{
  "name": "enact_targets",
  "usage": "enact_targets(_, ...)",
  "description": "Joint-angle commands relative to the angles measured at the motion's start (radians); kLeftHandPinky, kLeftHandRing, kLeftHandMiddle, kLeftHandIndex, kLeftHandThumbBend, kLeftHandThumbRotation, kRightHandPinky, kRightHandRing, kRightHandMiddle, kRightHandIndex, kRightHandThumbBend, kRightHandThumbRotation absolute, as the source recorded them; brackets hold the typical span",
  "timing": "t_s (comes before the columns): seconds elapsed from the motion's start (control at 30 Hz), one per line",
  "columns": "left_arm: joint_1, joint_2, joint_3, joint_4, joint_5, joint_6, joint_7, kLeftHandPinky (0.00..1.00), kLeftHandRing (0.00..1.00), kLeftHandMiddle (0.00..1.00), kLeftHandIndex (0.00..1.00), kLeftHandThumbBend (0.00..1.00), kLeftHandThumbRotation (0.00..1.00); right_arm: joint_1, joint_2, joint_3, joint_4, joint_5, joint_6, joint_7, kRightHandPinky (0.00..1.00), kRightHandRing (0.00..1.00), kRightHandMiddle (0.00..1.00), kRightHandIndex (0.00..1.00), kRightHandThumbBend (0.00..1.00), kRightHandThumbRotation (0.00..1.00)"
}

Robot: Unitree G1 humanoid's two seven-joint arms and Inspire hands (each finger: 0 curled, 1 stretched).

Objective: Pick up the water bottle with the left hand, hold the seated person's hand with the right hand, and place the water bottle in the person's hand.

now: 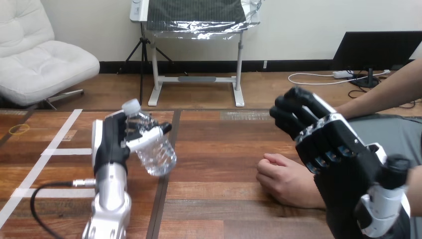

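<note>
Water bottle [155,153], clamped in left hand [111,144]; right hand [332,145], open and empty over person's hand [282,180] by table's [224,144] right edge.

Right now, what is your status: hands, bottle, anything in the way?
Left hand shut on bottle, tilted. Right hand open, empty, beside person's hand, no grip. That hand fisted on table, not open.

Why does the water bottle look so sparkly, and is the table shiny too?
Head view: the clear water bottle, gripped by the left hand, catches small white glints on its ribbed wall. Head view: the wooden table shows a pale patch of reflected light near its far edge.
</note>
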Motion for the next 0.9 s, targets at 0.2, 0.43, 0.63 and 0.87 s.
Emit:
enact_targets(0.2, 0.16, 0.01, -0.084, -0.612, 0.142, -0.137, 0.013, 0.25, 0.31, 0.37, 0.42, 0.66, 0.0, -0.224, -0.094, -0.161, 0.106, -0.209, -0.055, -0.08, 0.81, 0.82, 0.82, 0.83, 0.72, 0.94)
enact_targets(0.43, 0.22, 0.014, -0.088, -0.754, 0.135, -0.144, -0.033, 0.24, 0.3, 0.37, 0.41, 0.66, 0.0, -0.296, -0.176, -0.206, 0.177, -0.304, -0.073, -0.102, 0.8, 0.81, 0.8, 0.8, 0.75, 0.92)
enact_targets(0.63, 0.251, 0.028, -0.089, -0.829, 0.12, -0.157, -0.063, 0.24, 0.3, 0.36, 0.41, 0.66, 0.0, -0.359, -0.246, -0.227, 0.261, -0.345, -0.097, -0.102, 0.78, 0.8, 0.8, 0.8, 0.73, 0.86)
enact_targets(0.87, 0.27, 0.048, -0.084, -0.889, 0.109, -0.163, -0.096, 0.23, 0.3, 0.36, 0.4, 0.66, 0.0, -0.416, -0.322, -0.238, 0.329, -0.404, -0.087, -0.109, 0.73, 0.79, 0.81, 0.81, 0.77, 0.79)
